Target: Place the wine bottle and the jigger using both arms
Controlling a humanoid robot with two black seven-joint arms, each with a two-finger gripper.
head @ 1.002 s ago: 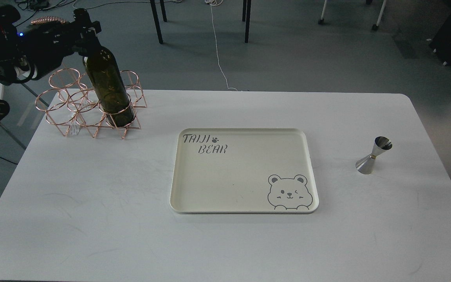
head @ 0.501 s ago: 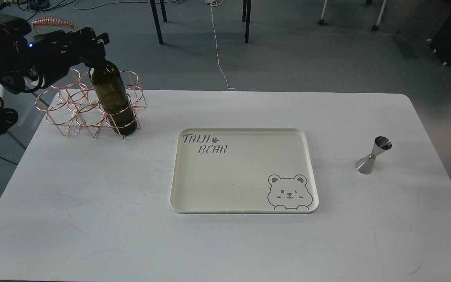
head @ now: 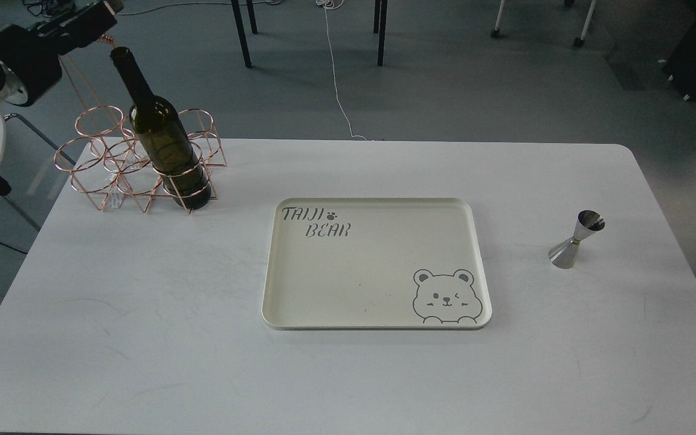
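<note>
The dark olive-green wine bottle stands upright in the front right ring of a copper wire rack at the table's back left. My left arm is drawn back to the upper left; its gripper is up and left of the bottle's mouth, apart from it, dark and cut off by the top edge. The steel jigger stands on the table at the right, alone. My right arm is out of view.
A cream tray with a bear drawing and "TAIJI BEAR" lettering lies in the middle of the white table. Chair and table legs and a white cable are on the floor behind.
My left gripper has let go of the bottle's neck and pulled away up and to the left. The bottle now stands free in the rack.
</note>
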